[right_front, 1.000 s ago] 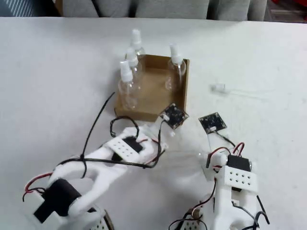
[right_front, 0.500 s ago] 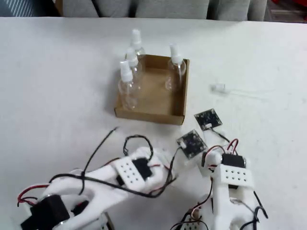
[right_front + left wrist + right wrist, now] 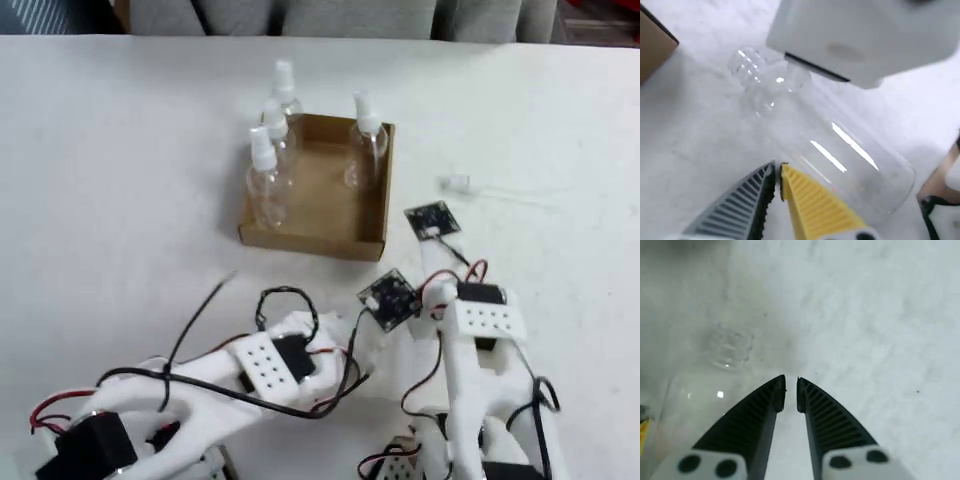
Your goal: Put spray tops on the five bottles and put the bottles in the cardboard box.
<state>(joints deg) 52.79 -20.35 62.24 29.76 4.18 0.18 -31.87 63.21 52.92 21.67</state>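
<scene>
Lying on its side, one uncapped bottle (image 3: 830,145) sat just past the left gripper (image 3: 777,171) and beside the right gripper (image 3: 791,385) — both pinched closed, empty. Farther off, four capped bottles (image 3: 268,185) stood in the cardboard box (image 3: 320,238) — one loose spray top (image 3: 455,183) lay apart.

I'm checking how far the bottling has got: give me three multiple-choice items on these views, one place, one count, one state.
1. The loose white spray top with its thin tube lies: A) on the white table beside the brown cardboard box; B) inside the box; C) on a bottle.
2. Upright clear plastic bottles wearing spray tops: A) two; B) four; C) six.
3. The fifth clear bottle is: A) upright, capped; B) in the box; C) on its side, neck open.
1 A, bare table surrounds it; 2 B, four white tops show; 3 C, its threaded neck is bare.
</scene>
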